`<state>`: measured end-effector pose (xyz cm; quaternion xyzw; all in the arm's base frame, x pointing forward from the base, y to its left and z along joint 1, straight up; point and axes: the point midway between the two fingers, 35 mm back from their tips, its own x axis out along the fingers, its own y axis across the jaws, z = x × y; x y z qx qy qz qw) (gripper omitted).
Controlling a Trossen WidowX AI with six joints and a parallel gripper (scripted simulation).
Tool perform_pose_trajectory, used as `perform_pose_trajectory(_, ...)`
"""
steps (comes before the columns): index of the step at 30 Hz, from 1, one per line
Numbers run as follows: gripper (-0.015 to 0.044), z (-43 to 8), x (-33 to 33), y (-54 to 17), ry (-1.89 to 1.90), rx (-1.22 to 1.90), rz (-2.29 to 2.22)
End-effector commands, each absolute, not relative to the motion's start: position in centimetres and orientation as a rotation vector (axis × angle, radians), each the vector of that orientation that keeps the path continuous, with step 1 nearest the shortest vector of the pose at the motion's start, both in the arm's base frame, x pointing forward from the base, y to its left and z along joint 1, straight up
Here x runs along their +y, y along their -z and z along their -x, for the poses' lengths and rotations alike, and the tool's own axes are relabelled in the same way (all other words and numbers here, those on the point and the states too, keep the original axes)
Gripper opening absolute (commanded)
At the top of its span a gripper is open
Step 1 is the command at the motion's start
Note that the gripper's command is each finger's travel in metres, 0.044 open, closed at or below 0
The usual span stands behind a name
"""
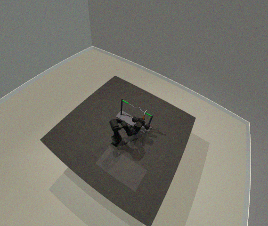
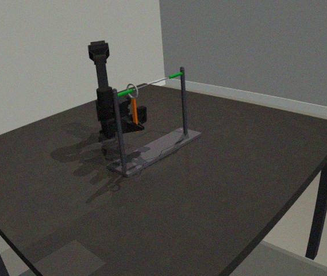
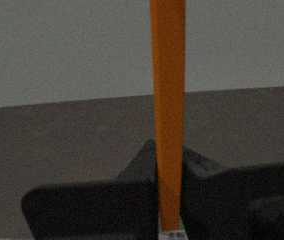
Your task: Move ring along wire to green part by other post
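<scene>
Two posts (image 2: 183, 100), one ring (image 2: 132, 90)
</scene>
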<state>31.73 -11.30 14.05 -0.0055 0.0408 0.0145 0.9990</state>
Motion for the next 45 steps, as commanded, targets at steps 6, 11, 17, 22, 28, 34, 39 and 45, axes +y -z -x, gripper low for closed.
perform_pose_trajectory(6, -0.015, -31.0, -10.9, -14.3, -0.024, 0.14, 0.013)
perform_pose_trajectory(11, -0.015, -30.2, -10.5, -14.4, -0.021, 0.208, 0.011)
perform_pose_trajectory(17, -0.015, -29.2, -10.0, -14.6, -0.015, 0.294, 0.006)
perform_pose_trajectory(22, -0.015, -28.2, -9.4, -14.9, -0.006, 0.372, -0.003)
perform_pose_trajectory(28, -0.015, -27.0, -8.5, -15.3, 0.016, 0.472, -0.025)
perform_pose_trajectory(34, -0.015, -25.8, -7.4, -15.8, 0.052, 0.574, -0.065)
perform_pose_trajectory(39, -0.015, -25.0, -6.2, -16.4, 0.091, 0.658, -0.114)
perform_pose_trajectory(45, -0.015, -24.2, -4.5, -17.3, 0.145, 0.762, -0.188)
